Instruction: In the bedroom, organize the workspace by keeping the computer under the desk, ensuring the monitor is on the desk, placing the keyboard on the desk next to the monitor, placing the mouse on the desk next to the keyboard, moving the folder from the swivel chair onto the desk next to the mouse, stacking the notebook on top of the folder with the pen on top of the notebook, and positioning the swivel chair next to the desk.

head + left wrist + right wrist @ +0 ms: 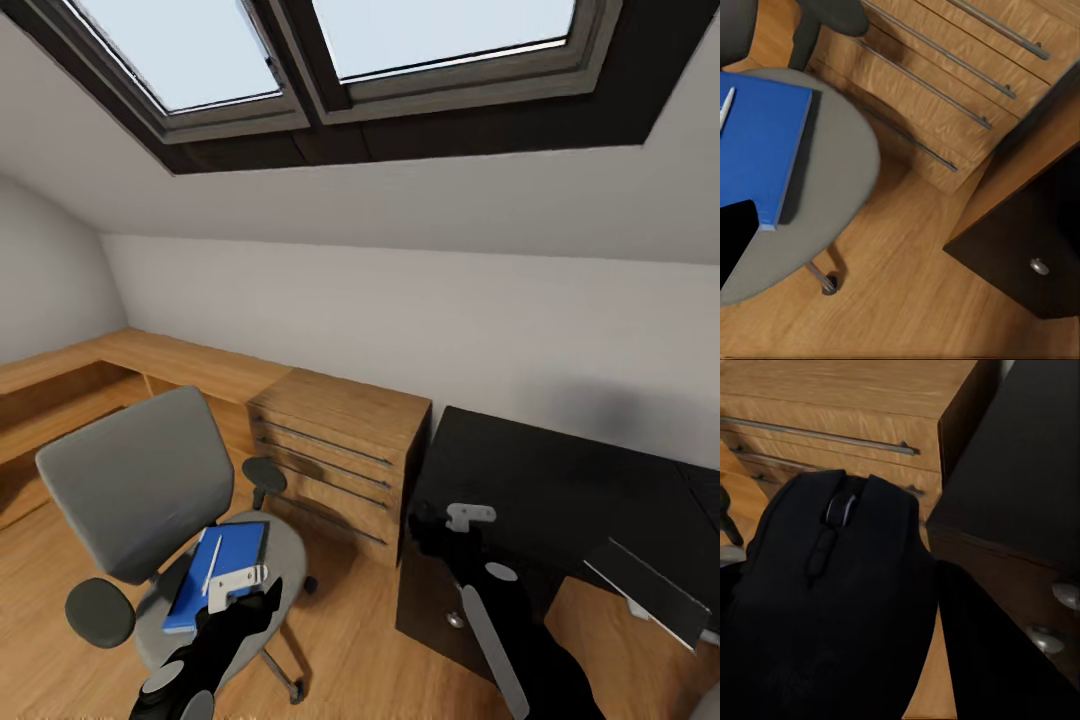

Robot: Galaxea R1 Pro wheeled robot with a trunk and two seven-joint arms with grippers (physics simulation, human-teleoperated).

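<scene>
Right claw (pixel 428 535), lower centre, holds the mouse (pixel 832 607) beside the black tabletop (pixel 560 480); a loose grip could drop it.

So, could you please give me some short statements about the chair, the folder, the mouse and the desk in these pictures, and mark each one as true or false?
1. The blue folder lies on the seat of the swivel chair. True.
2. The white pen rests on top of the folder. True.
3. The mouse sits on the desk beside a keyboard. False: in the right wrist view it is up close between the fingers of the right gripper, off the desk.
4. The swivel chair stands in front of the light-wood chest. True.
5. The folder is already on the black desk. False: it is on the chair seat.
6. The left gripper is above the desk. False: it is over the chair seat, by the folder.
</scene>
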